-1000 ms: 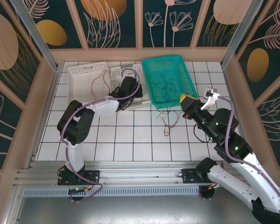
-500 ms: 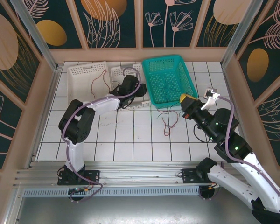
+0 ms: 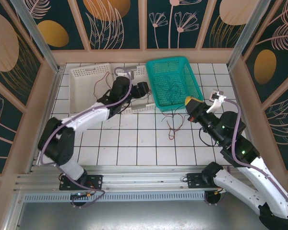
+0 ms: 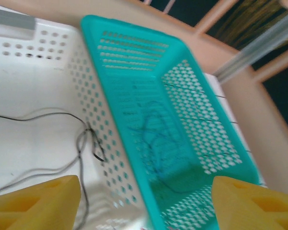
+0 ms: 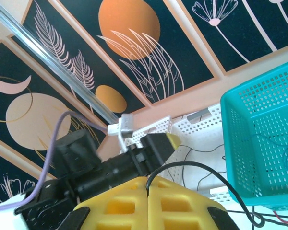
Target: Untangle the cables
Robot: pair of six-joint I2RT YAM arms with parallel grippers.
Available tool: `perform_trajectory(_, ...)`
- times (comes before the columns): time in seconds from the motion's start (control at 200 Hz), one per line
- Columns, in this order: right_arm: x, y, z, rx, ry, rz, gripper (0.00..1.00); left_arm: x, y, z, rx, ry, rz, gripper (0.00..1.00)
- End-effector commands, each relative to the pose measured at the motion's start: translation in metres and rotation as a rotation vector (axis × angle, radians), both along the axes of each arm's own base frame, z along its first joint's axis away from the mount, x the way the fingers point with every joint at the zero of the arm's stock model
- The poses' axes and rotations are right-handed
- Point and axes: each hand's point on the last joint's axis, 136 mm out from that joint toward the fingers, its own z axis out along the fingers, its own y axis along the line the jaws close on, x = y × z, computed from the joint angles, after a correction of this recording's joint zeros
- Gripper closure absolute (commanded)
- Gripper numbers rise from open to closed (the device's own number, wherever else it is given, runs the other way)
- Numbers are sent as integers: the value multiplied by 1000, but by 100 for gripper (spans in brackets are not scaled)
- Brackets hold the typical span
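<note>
My right gripper (image 3: 191, 106) is shut on a thin black cable (image 5: 216, 173), which loops out from between its yellow pads (image 5: 182, 203) toward the tiles. A loose red and black tangle of cables (image 3: 173, 123) lies on the tiles just left of it. My left gripper (image 4: 144, 206) hangs open over the wall between the white basket and the teal basket (image 4: 134, 57), holding nothing. A black cable (image 4: 84, 139) lies in that white basket (image 4: 33, 62). In the teal basket lies a dark blue cable (image 4: 153, 136). A red cable (image 3: 104, 78) lies in the far-left white basket (image 3: 86, 84).
The three baskets stand side by side at the back of the tiled floor. Wooden walls (image 3: 48, 96) close in both sides and the back. The left arm's lilac cable (image 3: 77, 115) runs along its forearm. Bare tiles (image 3: 129, 143) stretch in front of the baskets.
My left gripper has opened from shut, and its arm has lifted and drawn back, the elbow swinging down to the left. The right arm and its black cable have stayed still.
</note>
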Motion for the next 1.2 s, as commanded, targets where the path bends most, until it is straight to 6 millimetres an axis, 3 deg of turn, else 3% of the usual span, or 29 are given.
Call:
perform_trajectory(0.0,-9,-2,42,62,-83,30,100,-44,-31,16,-100,-25,-148,28)
perform_trajectory(0.095,-11,2,55,64,-100,53,100,-82,-58,12,-109,-25,-271,28)
perform_trajectory(0.11,-12,2,57,66,-102,56,100,-90,-60,1,-99,-8,-291,28)
perform_trajectory(0.185,-14,4,64,75,-111,71,100,-120,-77,-16,-101,16,-369,28)
perform_trajectory(0.33,-18,5,72,102,-119,95,100,-149,-92,-45,-101,66,-436,28)
perform_trajectory(0.425,-23,12,73,110,-123,143,100,-156,-97,-53,-139,90,-458,27)
perform_trajectory(0.711,-40,22,76,122,-153,251,100,-156,-114,-44,-247,113,-489,20)
perform_trajectory(1.191,-48,39,68,130,-158,361,100,-161,-130,-94,-248,289,-515,20)
